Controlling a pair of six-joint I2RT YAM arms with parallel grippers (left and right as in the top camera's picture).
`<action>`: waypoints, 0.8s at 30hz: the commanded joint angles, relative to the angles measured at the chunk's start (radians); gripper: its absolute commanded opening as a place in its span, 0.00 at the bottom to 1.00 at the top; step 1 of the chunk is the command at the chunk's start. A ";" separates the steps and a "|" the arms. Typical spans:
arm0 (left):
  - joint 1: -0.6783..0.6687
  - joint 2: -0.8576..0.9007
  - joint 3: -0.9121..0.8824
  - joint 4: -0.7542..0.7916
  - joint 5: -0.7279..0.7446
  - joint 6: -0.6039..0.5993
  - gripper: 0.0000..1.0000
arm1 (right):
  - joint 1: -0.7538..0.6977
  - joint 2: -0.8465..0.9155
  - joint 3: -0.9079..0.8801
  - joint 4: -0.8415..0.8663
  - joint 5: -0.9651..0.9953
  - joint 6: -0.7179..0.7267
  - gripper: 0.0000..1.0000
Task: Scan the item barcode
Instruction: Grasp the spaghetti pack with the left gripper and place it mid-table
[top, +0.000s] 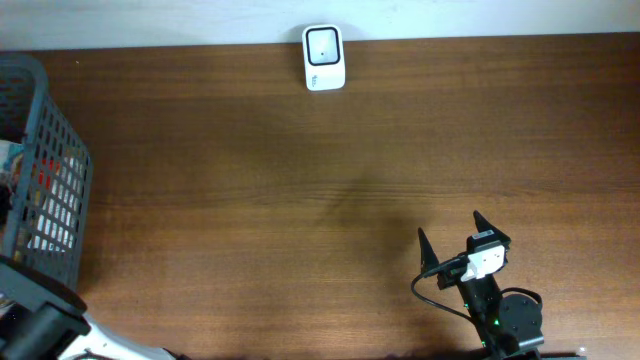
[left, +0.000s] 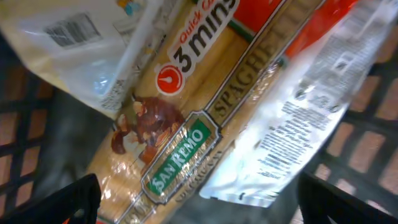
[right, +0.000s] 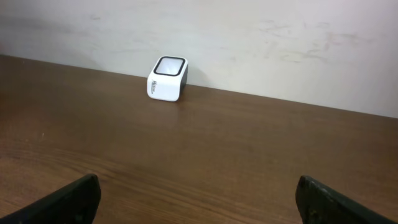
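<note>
**Both tools open, goods in the basket, scanner at the wall**

A dark brown wooden bench (top: 300, 200) with a fine grain fills the overhead view. Its far edge meets a plain pale wall (right: 249, 37) marked with faint scuffs. The white scanner (top: 324, 58) stands at that far edge, against the wall, with its dark-framed square window facing up.

Far to the left of the scanner, and nearer the front of the bench, is a dark mesh basket (top: 50, 150), cut off by the edge of the view. Printed packaging shows through its mesh.

The right tool (top: 449, 226) is to the right of the scanner, toward the front edge. It points at the wall with its two fingers spread wide and nothing between them.

The left tool (left: 196, 193) is over the basket's contents. Its fingers sit at the two lower corners of the left wrist view, fully apart and holding nothing.

Below it lies a spaghetti pack (left: 186, 124), flat with its printed face up. Its long axis runs from lower left to upper right in that view, and the lettering runs along the same line.

A white packet (left: 298, 130) covered in small print lies along the pack's right side, overlapping it. A cream bag (left: 68, 43) rests at the upper left and shows a barcode (left: 73, 29) on its upper face.
</note>
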 joint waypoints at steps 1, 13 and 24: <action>0.013 0.057 -0.009 0.018 0.013 0.087 0.94 | -0.005 -0.007 -0.007 -0.002 0.005 0.000 0.99; 0.045 0.161 -0.024 0.118 -0.012 0.135 0.99 | -0.005 -0.007 -0.007 -0.002 0.005 0.000 0.99; 0.045 0.185 -0.035 0.092 -0.011 0.068 0.08 | -0.005 -0.007 -0.007 -0.002 0.005 0.000 0.99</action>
